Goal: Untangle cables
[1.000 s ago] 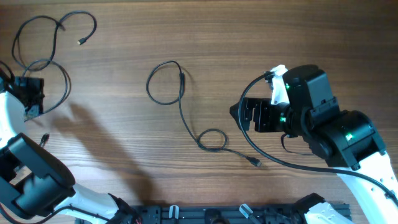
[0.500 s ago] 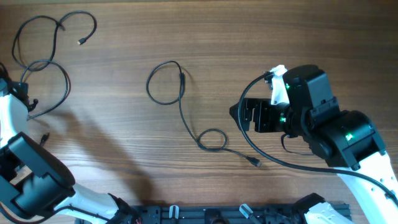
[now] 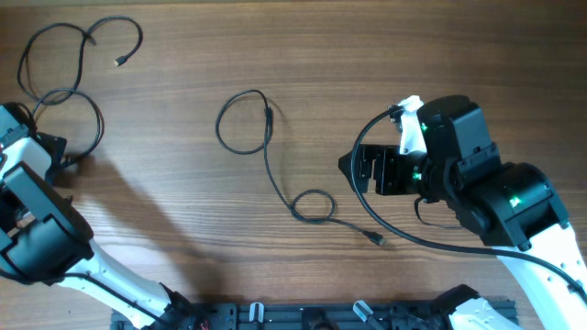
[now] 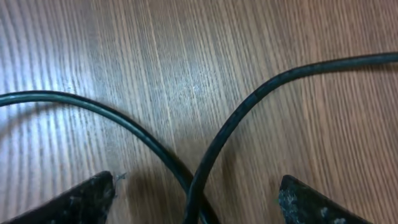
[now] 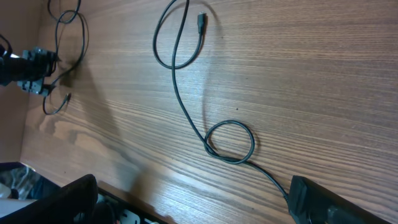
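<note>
Left gripper (image 4: pixel 198 200) low over the wood at the left edge of the table (image 3: pixel 459 55), fingers spread wide and clamped on nothing. Two strands of the left cable (image 3: pixel 83 50) crossing flat on the tabletop squarely between the fingertips. Rest of that thin black cord looped toward the far left corner, close to the far edge, with its small plug end curled in under the upper loop. Unclear whether one cord or two.

Right gripper (image 3: pixel 359 170) right of centre, pointing left, jaws fully apart and empty, well apart from any cord.

Middle cable (image 3: pixel 267 151) alone mid-table: open loop at the far end, one long strand running toward the near edge, a tight little curl, then a plug end (image 3: pixel 376 240) just beside the thick black wire (image 3: pixel 362 197) of the right arm.

Wide band of bare wood between the two cables, and more between the middle cable and the far edge. Dark mounting rail (image 3: pixel 321 316) along the near edge, not far below the curl and plug. White body of the left arm (image 3: pixel 41 238) filling the near left corner, shadow on the wood beside it.
</note>
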`<state>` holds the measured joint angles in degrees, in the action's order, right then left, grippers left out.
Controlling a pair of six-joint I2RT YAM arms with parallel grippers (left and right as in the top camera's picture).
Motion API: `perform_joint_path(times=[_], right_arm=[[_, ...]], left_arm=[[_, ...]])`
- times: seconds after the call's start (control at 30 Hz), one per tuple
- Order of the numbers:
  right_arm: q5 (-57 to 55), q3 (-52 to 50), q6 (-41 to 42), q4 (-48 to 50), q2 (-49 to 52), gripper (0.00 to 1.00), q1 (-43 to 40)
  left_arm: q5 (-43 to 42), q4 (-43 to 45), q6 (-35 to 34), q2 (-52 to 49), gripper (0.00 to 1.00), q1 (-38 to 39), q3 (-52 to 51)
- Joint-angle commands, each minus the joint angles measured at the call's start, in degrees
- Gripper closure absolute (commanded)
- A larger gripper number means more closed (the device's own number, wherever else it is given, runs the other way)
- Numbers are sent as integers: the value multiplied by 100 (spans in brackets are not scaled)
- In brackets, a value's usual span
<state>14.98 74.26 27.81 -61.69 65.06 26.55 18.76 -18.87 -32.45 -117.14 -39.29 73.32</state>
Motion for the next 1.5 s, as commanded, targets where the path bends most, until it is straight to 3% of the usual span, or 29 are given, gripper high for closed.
perform_joint_path(times=[0.0, 0.07, 0.33, 0.53, 0.63, 0.73, 0.9, 1.23, 1.37, 1.47], right_arm=[[55, 39, -61, 9, 48, 0, 7], [59, 39, -61, 9, 79, 0, 7], [164, 39, -70, 0, 389, 0, 7], [162, 39, -85, 15, 461, 0, 7], [162, 39, -107, 26, 459, 0, 7], [162, 39, -238, -13, 459, 0, 7], [162, 39, -313, -50, 459, 0, 7], [162, 39, -369, -24, 461, 0, 7], [162, 39, -369, -46, 461, 0, 7], [160, 39, -369, 26, 476, 0, 7]], left_arm=[[-138, 114, 76, -52, 33, -101, -48], [-136, 114, 76, -52, 52, -120, -48], [-136, 17, 74, 415, 96, -133, -46], [-136, -560, -98, 1270, 96, -133, -46], [-138, -1001, -911, 1528, 96, -133, -46], [-234, -1543, -2424, 1751, 96, -133, -46], [-938, -1338, -2916, 2155, 96, -133, -46], [-999, -1875, -4673, 2452, 96, -323, -46], [-807, -1987, -4704, 2450, 96, -511, -46], [-179, -2337, -4500, 2426, 92, -562, -46]])
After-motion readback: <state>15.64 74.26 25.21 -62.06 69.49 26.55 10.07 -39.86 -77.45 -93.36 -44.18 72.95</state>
